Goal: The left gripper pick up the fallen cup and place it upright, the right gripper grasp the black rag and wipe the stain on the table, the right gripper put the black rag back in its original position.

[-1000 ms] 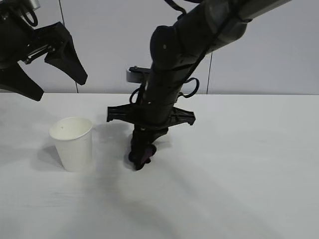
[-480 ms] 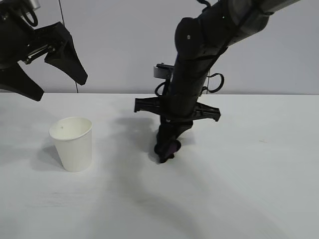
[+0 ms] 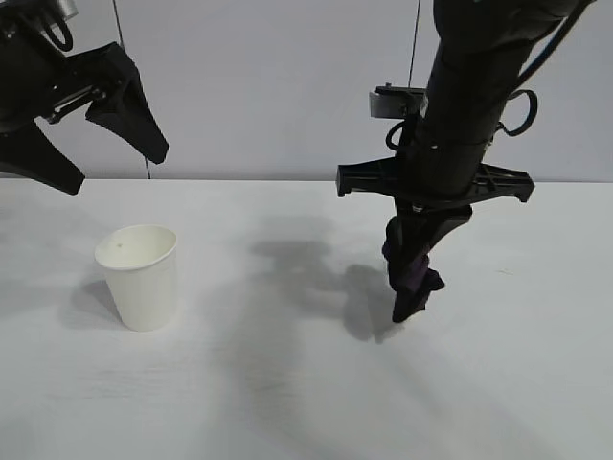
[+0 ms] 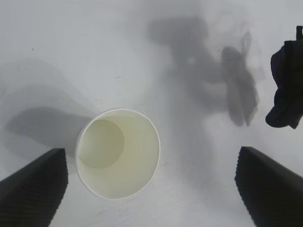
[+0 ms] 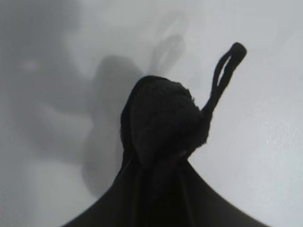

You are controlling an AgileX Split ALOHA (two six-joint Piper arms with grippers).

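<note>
- Moved rightward and lifted since the earlier frame, the matte black right gripper (image 3: 414,287) stays clamped on the bunched black rag (image 3: 412,273) above the plain white table (image 3: 287,383).
- White paper cup (image 3: 140,276) stands upright at left.
- Black left gripper (image 3: 96,144) hovers above it, fingers apart.

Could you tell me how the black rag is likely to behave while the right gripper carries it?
Probably floppy: the black rag hangs bunched and drooping below the right gripper, with a thin loop sticking out. It seems light and may sway. Likely secure, since the fingers are shut on its folds. The cup stands upright, well away from it.
</note>
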